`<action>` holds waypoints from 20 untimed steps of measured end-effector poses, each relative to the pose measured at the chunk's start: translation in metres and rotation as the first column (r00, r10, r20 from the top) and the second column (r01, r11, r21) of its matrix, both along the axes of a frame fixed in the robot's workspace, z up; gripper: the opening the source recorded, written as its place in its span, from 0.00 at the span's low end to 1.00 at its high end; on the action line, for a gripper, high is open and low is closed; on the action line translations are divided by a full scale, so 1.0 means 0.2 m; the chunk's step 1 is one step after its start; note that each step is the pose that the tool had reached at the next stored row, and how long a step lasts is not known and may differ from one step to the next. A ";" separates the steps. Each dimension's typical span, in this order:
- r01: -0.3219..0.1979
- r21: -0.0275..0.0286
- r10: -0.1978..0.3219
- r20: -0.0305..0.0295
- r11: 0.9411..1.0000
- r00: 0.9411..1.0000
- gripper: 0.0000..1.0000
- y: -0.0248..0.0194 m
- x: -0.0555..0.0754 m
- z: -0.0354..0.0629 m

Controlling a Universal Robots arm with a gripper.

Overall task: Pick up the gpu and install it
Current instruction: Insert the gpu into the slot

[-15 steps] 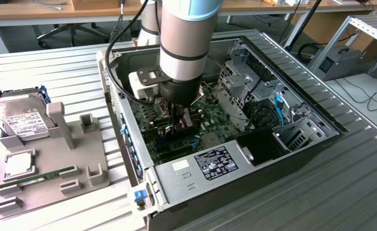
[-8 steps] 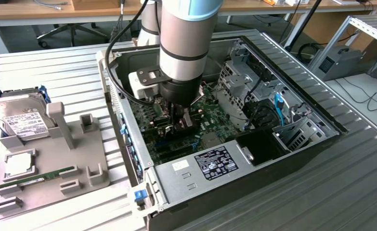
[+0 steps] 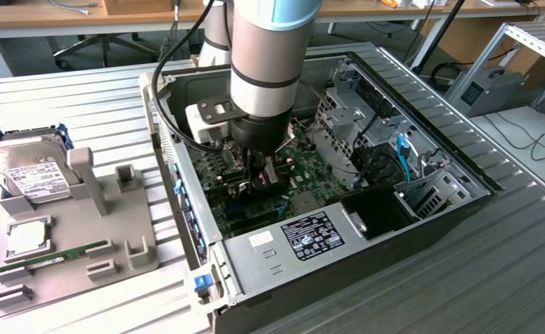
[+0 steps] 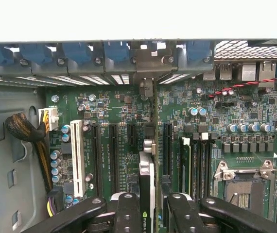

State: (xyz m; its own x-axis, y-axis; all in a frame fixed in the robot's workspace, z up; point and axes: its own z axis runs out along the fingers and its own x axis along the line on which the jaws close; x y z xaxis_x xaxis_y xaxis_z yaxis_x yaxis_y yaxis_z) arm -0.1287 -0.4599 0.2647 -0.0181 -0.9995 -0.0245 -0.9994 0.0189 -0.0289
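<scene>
Exterior view: an open computer case (image 3: 365,229) lies on its side on a slatted metal table (image 3: 86,104), and everything else sits in relation to it. The arm (image 3: 263,62) reaches straight down into the case, over the green motherboard (image 3: 300,167). On the table just off the case, toward the exterior view's left, stands a grey holder (image 3: 96,229). A hard drive (image 3: 35,170) leans in the holder's far end and a green memory stick (image 3: 54,256) lies in a slot near its front.

Wrist view: the gripper (image 4: 148,213) is clamped on the gpu (image 4: 147,170), its black fingers (image 4: 128,213) pressing the thin card from both sides. The gpu stands on edge over the motherboard (image 4: 114,116), among the long black expansion slots, with its metal bracket (image 4: 150,60) up against the case's rear slot openings. Whether the card's edge is fully seated in a slot I cannot tell. A white slot (image 4: 77,153) lies beside the black ones, and the empty processor socket (image 4: 245,182) sits on the gpu's other side.
</scene>
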 end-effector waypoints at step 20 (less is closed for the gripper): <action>0.000 0.000 0.000 0.000 1.000 1.000 0.26 0.000 0.00 -0.009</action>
